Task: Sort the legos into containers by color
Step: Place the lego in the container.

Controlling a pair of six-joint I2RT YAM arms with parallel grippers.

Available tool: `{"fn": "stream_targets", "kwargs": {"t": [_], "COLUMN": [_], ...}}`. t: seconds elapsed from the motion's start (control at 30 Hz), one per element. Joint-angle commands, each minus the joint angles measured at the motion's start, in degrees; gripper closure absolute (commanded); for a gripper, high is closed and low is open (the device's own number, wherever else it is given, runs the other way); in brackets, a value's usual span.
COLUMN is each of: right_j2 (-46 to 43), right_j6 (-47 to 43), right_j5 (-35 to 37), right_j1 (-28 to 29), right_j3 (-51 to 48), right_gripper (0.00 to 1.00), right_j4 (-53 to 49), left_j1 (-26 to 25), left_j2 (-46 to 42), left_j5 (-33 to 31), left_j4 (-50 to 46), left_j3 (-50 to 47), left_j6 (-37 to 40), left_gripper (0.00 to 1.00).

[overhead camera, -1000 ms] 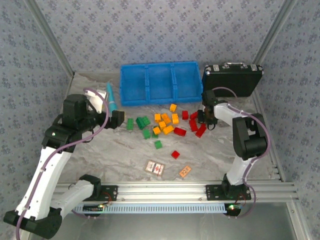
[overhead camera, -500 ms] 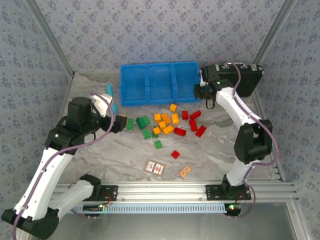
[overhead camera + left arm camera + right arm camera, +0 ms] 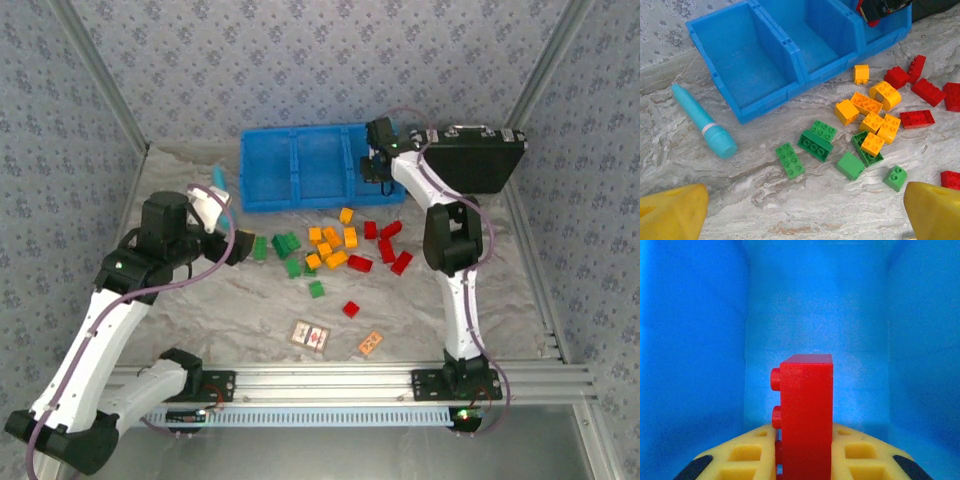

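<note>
Right gripper (image 3: 804, 456) swung over blue tray (image 3: 300, 172), clenching glossy red brick (image 3: 806, 410); left gripper (image 3: 805, 212) seemingly released.

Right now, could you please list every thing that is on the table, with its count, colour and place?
tray: one, bright blue, three compartments, far middle of the table.
red legos: six, red, loose on the right of the pile.
red lego: one, red, held over the tray's right compartment.
orange legos: seven, orange-yellow, middle of the pile.
green legos: about six, green, left of the pile.
cards: two, printed, near the front edge.
tube: one, teal, left of the tray.
briefcase: one, black, right of the tray.
left end effector: one, yellow pads, open, left of the green legos.
right end effector: one, shut on the red lego, at the right compartment.
</note>
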Motion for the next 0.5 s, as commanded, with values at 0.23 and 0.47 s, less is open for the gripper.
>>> {"fn": "stream_targets", "kwargs": {"t": [0.23,0.47], "right_j2": [-0.87,-8.91], "right_j6": [0.47,2.77], "right_j5": [2.92,4.07], "right_j1": [0.54,0.71], "right_j3": [0.59,-8.81], "right_gripper": [0.63,0.53], "right_j4": [-2.85,-1.57], "left_j1": [-3.25,-4.70], "left_j2": [1.01,0.63], "left_j5": [-3.11,-4.94], "left_j4": [2.28,2.37], "left_j3": [-2.53,-2.95], "left_j6": [5.06,5.77], "left_gripper": [0.00,0.00]}}
